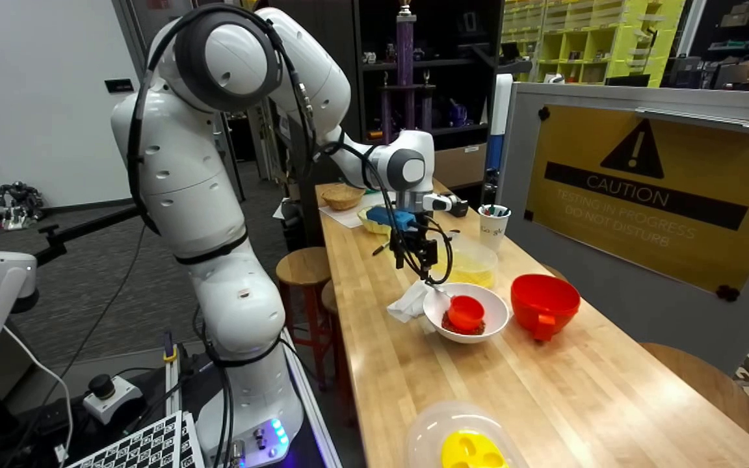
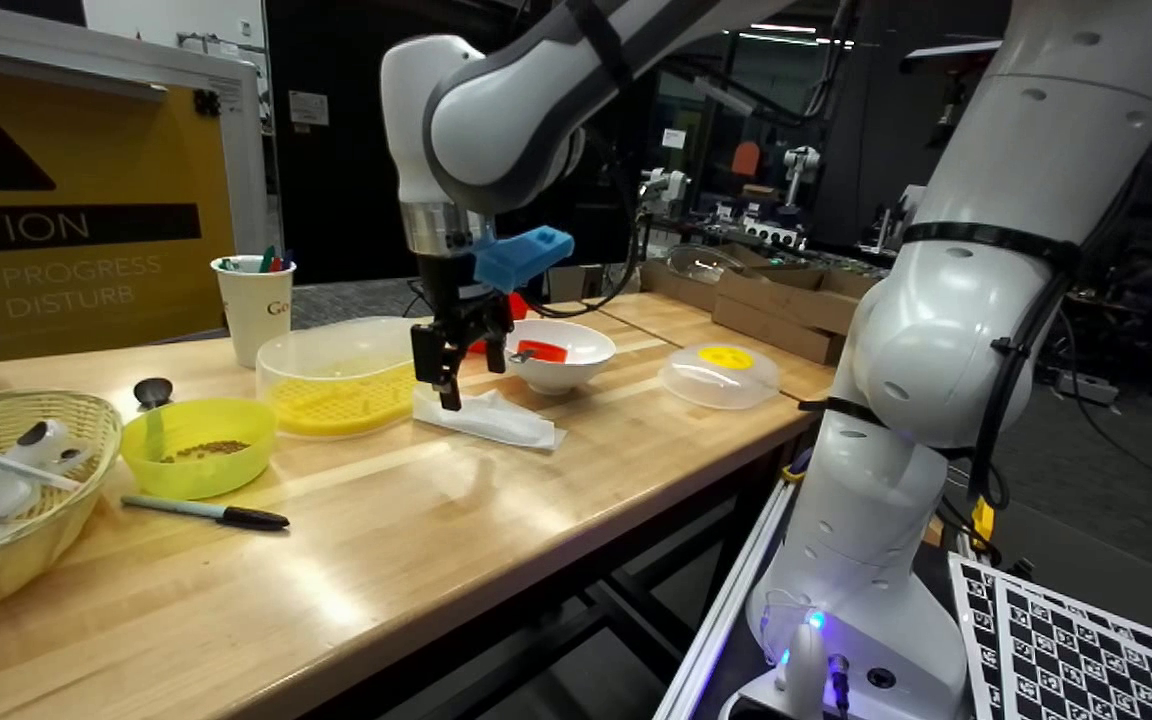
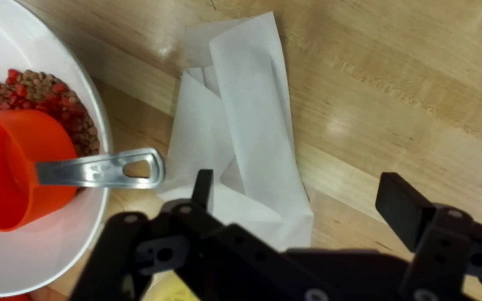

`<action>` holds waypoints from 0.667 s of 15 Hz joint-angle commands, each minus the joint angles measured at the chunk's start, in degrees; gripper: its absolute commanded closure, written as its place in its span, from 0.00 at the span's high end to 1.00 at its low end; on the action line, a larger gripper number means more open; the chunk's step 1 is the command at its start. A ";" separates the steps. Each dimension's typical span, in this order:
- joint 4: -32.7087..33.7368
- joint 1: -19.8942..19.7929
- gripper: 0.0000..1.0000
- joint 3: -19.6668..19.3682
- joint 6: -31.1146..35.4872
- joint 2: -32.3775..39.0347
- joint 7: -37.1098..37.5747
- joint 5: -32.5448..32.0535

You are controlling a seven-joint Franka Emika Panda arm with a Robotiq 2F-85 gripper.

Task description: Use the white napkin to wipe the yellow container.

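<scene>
Through the wrist camera I see the white napkin (image 3: 249, 125) best: creased and folded on the wooden table (image 3: 391, 104), its lower end partly covered by the gripper (image 3: 299, 198). I have the fingers spread wide over it; one crosses the paper in my sight, and I can't tell whether it touches.

Near the napkin sits the yellow container (image 2: 334, 385), a corner of it behind the gripper in an exterior view, so I can't make out whether paper and plastic meet.

Just beside the napkin stands the white bowl (image 3: 19, 267), cut off in the wrist view; the red measuring cup (image 3: 52, 138) in it hides some of the brown and red bits (image 3: 32, 83). The cup's handle juts over the rim toward the napkin.

Farther out, the red bowl (image 1: 543, 299) shows clearly in an exterior view. A translucent plastic piece (image 1: 423, 426) is clipped by the bottom border, and the wicker basket (image 2: 26, 565) by the side.
</scene>
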 commanded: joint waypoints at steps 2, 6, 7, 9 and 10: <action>1.88 0.56 1.00 -0.63 -0.32 2.50 0.61 -0.72; 2.91 0.68 1.00 -0.75 -0.27 3.65 0.49 -0.69; 3.16 0.66 1.00 -0.82 -0.33 4.00 0.44 -0.57; 3.67 0.46 1.00 -1.13 -0.90 5.03 0.73 -0.19; 3.83 0.35 1.00 -1.36 -1.08 5.53 0.88 -0.21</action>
